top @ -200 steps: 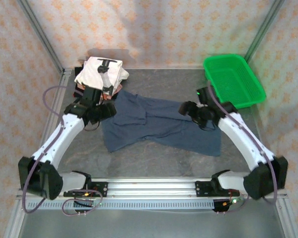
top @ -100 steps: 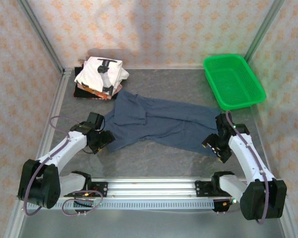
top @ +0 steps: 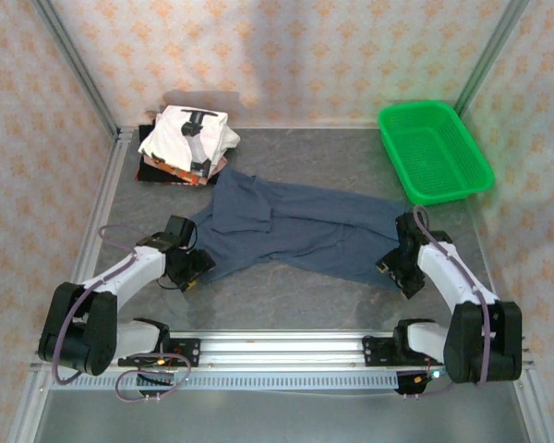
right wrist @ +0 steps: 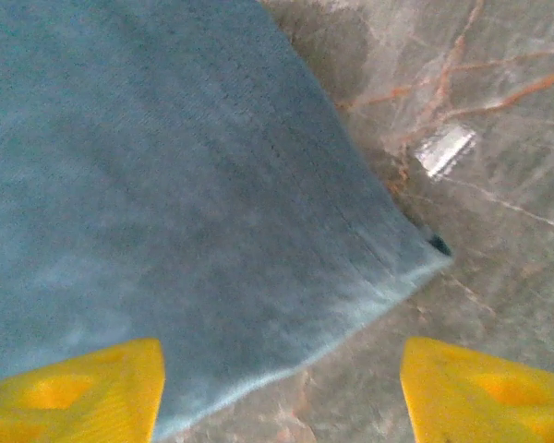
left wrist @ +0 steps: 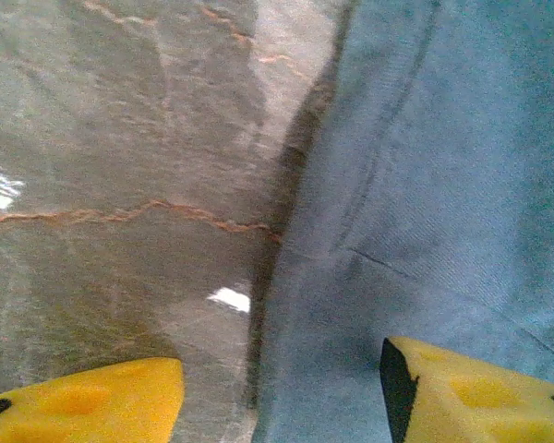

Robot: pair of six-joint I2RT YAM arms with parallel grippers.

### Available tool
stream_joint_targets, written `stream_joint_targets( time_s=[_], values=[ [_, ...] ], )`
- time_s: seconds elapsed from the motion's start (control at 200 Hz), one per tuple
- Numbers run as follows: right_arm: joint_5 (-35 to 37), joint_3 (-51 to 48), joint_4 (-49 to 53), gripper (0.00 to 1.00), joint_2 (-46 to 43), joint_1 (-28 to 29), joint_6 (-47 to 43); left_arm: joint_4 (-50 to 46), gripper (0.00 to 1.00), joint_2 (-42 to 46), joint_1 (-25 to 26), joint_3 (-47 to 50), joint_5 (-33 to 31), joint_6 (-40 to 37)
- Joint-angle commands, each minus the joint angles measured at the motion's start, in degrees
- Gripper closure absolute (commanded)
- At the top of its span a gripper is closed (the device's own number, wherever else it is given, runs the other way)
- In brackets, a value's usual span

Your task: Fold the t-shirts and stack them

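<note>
A dusty navy-blue t-shirt (top: 295, 231) lies spread and rumpled across the middle of the table. My left gripper (top: 196, 268) is low at its near left corner. In the left wrist view the gripper (left wrist: 282, 397) is open, one yellow finger (left wrist: 83, 401) over bare table and the other (left wrist: 471, 392) over the cloth, straddling the shirt's edge (left wrist: 286, 305). My right gripper (top: 394, 268) is at the near right corner. It (right wrist: 282, 392) is open too, with the shirt's corner (right wrist: 258, 277) lying between its fingers. Folded t-shirts (top: 186, 143) are stacked at the back left, a white one with black print on top.
A green mesh basket (top: 434, 149) stands at the back right. The grey marbled table (top: 295, 305) is bare between the shirt and the rail with the arm bases. Metal frame posts and patterned walls close in the back and sides.
Both arms have drawn back from the shirt's far part to its near corners and dropped low. Over the last half second they shifted only slightly inward.
</note>
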State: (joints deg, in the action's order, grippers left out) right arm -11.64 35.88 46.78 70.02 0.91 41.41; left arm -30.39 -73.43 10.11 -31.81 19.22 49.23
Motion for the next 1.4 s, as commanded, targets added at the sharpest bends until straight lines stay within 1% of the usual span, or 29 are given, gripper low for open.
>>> stream_joint_targets(
  time_s=[0.0,0.05,0.095,0.165,0.19,0.235,0.275,0.35,0.405,0.47,0.485,0.56,0.741,0.846,0.966,0.991,1.036,1.236,1.396],
  values=[
    [2.40,-0.99,-5.40,0.39,2.36,-0.38,1.85,13.82,0.46,-5.15,0.52,1.42,2.99,2.17],
    [2.81,-0.82,-6.17,0.46,3.39,-0.36,2.01,15.11,0.50,-6.06,1.12,0.53,2.51,2.54],
    [3.19,-0.79,-6.51,0.54,3.96,-0.35,2.14,15.85,0.57,-6.63,1.68,-0.42,2.24,2.79],
    [3.19,-0.81,-6.72,0.67,3.96,-0.38,2.26,15.05,0.72,-7.08,2.42,-2.26,1.66,2.80],
    [3.12,-0.81,-6.56,0.70,3.66,-0.36,2.27,14.11,0.78,-6.86,2.57,-2.89,1.33,2.72],
    [3.24,-0.72,-6.14,0.74,2.77,-0.38,2.23,12.41,0.85,-5.72,2.60,-3.57,1.03,2.54],
    [3.56,-0.74,-5.63,0.78,1.72,-0.38,1.98,10.69,0.89,-3.94,2.63,-3.94,0.45,2.24],
    [4.07,-0.72,-4.22,0.85,-0.09,-0.38,1.51,6.11,0.92,0.17,2.61,-4.43,-1.10,1.03],
    [3.67,-0.56,-2.66,0.88,-1.22,-0.38,1.43,2.02,0.94,3.21,2.59,-4.98,-2.12,0.01],
    [3.28,-0.39,-0.37,0.89,-1.88,-0.36,1.45,-2.26,0.94,6.94,2.55,-5.31,-3.12,-0.71],
    [3.28,-0.37,0.20,0.89,-3.47,-0.33,1.49,-3.09,0.94,7.77,2.54,-5.31,-3.35,-0.72],
    [2.89,-0.29,3.19,0.92,-6.04,-0.38,1.80,-6.54,0.95,11.51,2.46,-5.24,-3.76,-0.43],
    [2.29,1.72,9.06,0.92,-13.08,-0.38,2.63,-10.37,0.95,17.72,2.46,-5.42,-2.85,2.28],
    [2.80,3.78,10.42,0.93,-14.13,-0.30,1.83,-10.66,0.95,18.70,2.50,-7.81,-3.14,2.97],
    [3.69,6.51,10.11,0.94,-11.17,-0.31,-0.20,-9.49,0.96,14.62,2.39,-12.40,-1.44,2.53],
    [3.99,7.19,9.94,0.92,-10.21,-0.33,-0.61,-9.45,0.97,13.39,2.38,-13.63,-1.32,2.23],
    [4.52,8.43,9.65,0.92,-8.74,-0.34,-1.31,-9.43,0.97,11.14,2.32,-16.00,-1.51,1.35],
    [6.93,15.26,8.00,0.94,-2.53,-0.43,-4.93,-8.75,0.97,-0.87,2.03,-27.09,-1.12,-2.71],
    [8.79,19.60,6.58,0.95,4.52,-0.46,-7.47,-8.29,0.98,-10.46,1.43,-34.70,-1.38,-6.00]
  ],
)
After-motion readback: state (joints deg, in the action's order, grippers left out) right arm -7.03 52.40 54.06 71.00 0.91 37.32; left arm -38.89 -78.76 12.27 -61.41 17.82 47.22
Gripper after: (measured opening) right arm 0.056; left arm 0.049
